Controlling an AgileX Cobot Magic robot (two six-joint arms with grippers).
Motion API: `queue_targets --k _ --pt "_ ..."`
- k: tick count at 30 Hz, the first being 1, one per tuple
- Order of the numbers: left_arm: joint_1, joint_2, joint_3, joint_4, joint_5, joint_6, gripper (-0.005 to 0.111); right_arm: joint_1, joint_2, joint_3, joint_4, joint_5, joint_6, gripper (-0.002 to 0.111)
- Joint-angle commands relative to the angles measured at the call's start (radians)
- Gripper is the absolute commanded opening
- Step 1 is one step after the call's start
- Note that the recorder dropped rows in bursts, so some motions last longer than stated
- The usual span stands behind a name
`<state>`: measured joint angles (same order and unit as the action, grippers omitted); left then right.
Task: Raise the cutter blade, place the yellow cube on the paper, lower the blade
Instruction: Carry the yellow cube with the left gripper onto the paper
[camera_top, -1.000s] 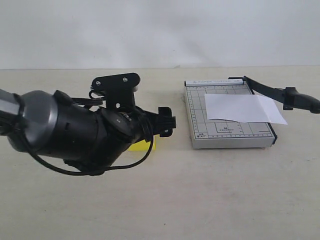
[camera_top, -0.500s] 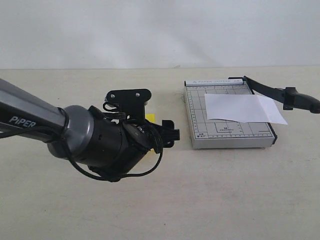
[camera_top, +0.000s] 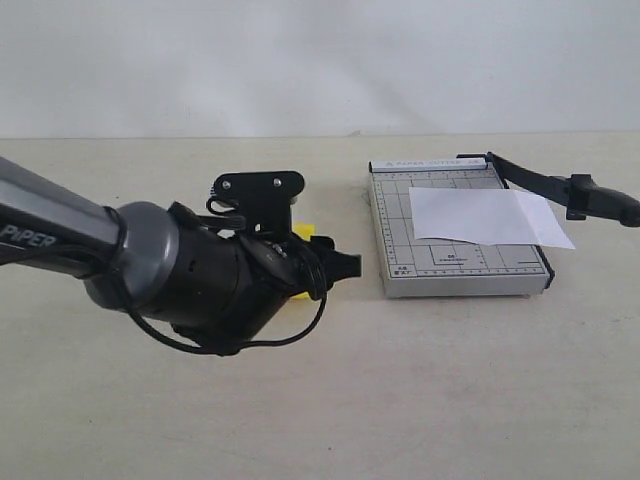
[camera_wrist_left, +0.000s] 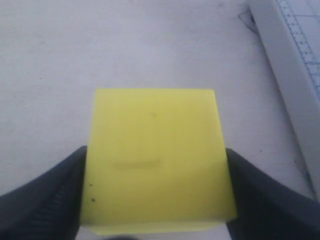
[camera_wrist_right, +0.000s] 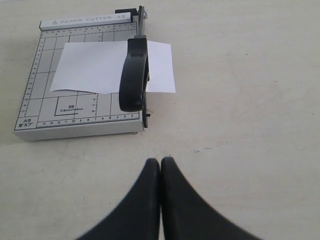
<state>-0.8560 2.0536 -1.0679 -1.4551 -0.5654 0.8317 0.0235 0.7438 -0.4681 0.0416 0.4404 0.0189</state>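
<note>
The yellow cube (camera_wrist_left: 155, 160) fills the left wrist view, pinched between the two black fingers (camera_wrist_left: 45, 200) of my left gripper (camera_top: 325, 266), which is shut on it. In the exterior view only slivers of the yellow cube (camera_top: 300, 231) show past the arm, left of the grey cutter base (camera_top: 440, 268). The white paper (camera_top: 480, 215) lies on that base and overhangs its right edge. The cutter blade (camera_top: 545, 185) is tilted up off the base, its handle (camera_wrist_right: 134, 75) pointing toward my right gripper (camera_wrist_right: 160, 161). That gripper is shut on nothing, over bare table, and is out of the exterior view.
My bulky left arm (camera_top: 170, 270) crosses the left half of the table. A pale wall runs behind the beige tabletop (camera_top: 400, 400). The paper (camera_wrist_right: 95, 67) and base (camera_wrist_right: 75, 120) lie ahead of the right gripper.
My left gripper has moved down a little and closed on the cube. Blade, paper and base have not moved.
</note>
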Motion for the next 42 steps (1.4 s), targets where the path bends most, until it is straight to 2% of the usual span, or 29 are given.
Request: queue_targets --k 1,4,6,7,9,10,14,17,20,22,27,35,42 --pt "-0.005 -0.139 -0.003 -0.058 -0.007 0.133 0.004 -0.003 -0.003 0.002 0.002 -0.003 -0.011 0.000" --pt "-0.005 -0.235 -0.003 -0.127 0.035 0.230 0.004 -0.003 -0.003 0.002 0.002 -0.003 -0.011 0.000" --pt "-0.005 -0.289 -0.003 -0.160 0.109 0.287 0.004 -0.003 -0.003 0.002 0.002 -0.003 -0.011 0.000" --pt "-0.005 -0.317 -0.003 -0.153 0.227 0.288 0.004 -0.003 -0.003 0.002 0.003 -0.003 -0.011 0.000" --pt "-0.005 -0.312 -0.016 -0.119 0.329 0.233 0.004 -0.003 -0.003 0.002 0.009 -0.003 -0.011 0.000" --pt "-0.005 -0.301 -0.031 -0.102 0.329 0.203 0.004 -0.003 -0.003 0.002 0.009 -0.003 -0.011 0.000" --pt "-0.005 -0.183 -0.190 0.104 0.359 0.058 0.004 -0.003 -0.003 0.002 0.009 -0.003 -0.011 0.000" --pt "-0.005 -0.026 -0.386 0.164 0.354 0.058 0.004 -0.003 -0.003 0.002 0.009 -0.003 -0.011 0.000" --pt "-0.003 0.165 -0.610 0.271 0.456 0.084 0.004 -0.003 -0.003 0.002 0.009 -0.003 -0.011 0.000" --pt "-0.003 0.250 -0.710 0.271 0.472 0.144 0.004 -0.003 -0.003 0.002 0.009 -0.003 -0.011 0.000" --pt "0.015 0.340 -0.779 0.271 0.489 0.246 0.004 -0.003 -0.003 0.002 0.009 0.000 -0.011 0.000" --pt "0.106 0.351 -0.799 0.271 0.661 0.268 0.004 -0.003 -0.003 0.002 0.017 0.020 -0.011 0.000" --pt "0.115 0.351 -0.828 0.278 0.734 0.276 0.004 -0.003 -0.003 0.002 0.017 0.020 -0.011 0.000"
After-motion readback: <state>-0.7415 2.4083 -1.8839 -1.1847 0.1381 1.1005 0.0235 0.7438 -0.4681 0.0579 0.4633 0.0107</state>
